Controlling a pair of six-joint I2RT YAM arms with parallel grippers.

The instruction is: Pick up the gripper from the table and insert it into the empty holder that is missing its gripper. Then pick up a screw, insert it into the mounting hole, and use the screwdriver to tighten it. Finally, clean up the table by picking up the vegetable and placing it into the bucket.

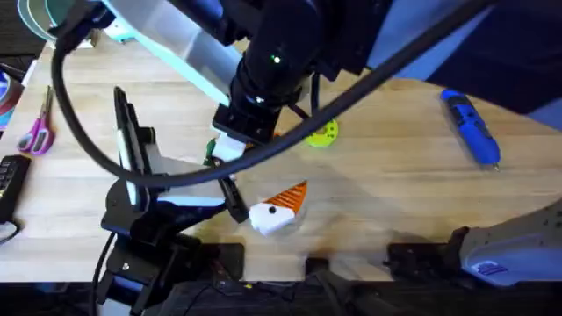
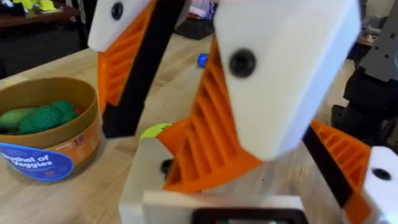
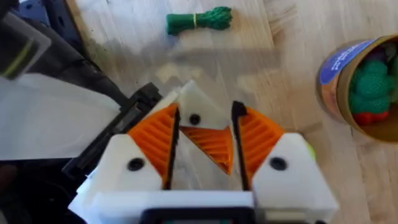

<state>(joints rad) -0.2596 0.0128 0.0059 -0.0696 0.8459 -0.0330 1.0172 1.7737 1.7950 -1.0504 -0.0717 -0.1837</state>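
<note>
Counting one blue screwdriver (image 1: 471,128) lying slantwise, well apart at the table's (image 1: 395,211) far right, one bucket (image 3: 367,81) of toy greens, and one loose vegetable (image 3: 199,20) lying crosswise, the right gripper (image 3: 205,146) pinches the orange gripper (image 3: 210,144), pressed against the white holder (image 3: 194,109).

Overhead looks down on the table (image 1: 395,132); both wrist views (close) share the bucket (image 2: 56,155).

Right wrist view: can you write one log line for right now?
right gripper: closed around gripper on holder | vegetable: lying on table | bucket: apart from vegetable
</note>
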